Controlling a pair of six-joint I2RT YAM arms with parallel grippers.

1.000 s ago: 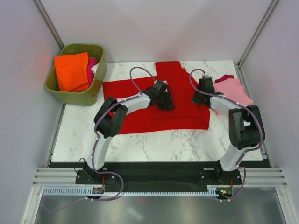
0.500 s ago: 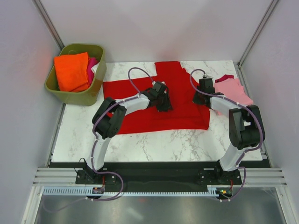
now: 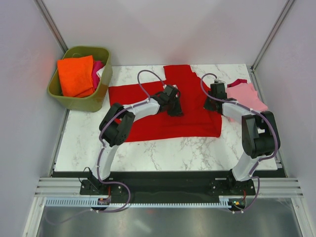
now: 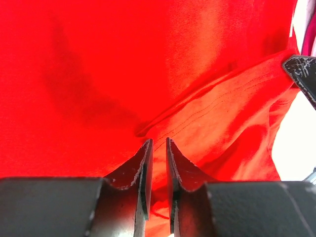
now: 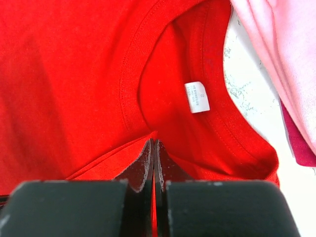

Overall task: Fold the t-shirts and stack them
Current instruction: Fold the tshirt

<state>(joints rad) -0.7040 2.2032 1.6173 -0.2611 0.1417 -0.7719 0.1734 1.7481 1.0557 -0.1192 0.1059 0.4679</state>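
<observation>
my r tool [image 5: 153,142] is clenched on the red t-shirt [image 3: 197,123] by the collar. l tool [image 4: 158,143] is nearly closed over a fold mid-shirt, can't tell if it's gripping. the shirt lies spread on the surface [image 3: 163,153], w/ the pink t-shirt [image 3: 245,96] just right of it.

Robot lab test cell, not a home: plain white panel walls [image 3: 163,29] w/ bare aluminium posts [image 3: 52,24] at upper left & upper right box in a marble-look tabletop [image 3: 163,148]. Along the bottom of the top view, two robot arms [image 3: 116,129] are bolted by an aluminium rail [image 3: 54,187] w/ a slotted cable duct [image 3: 163,202]. Mid-frame a red t-shirt [image 3: 148,127] lies spread btw. the arms, & an olive tub [image 3: 91,103] of folded cloth sits upper left.
</observation>
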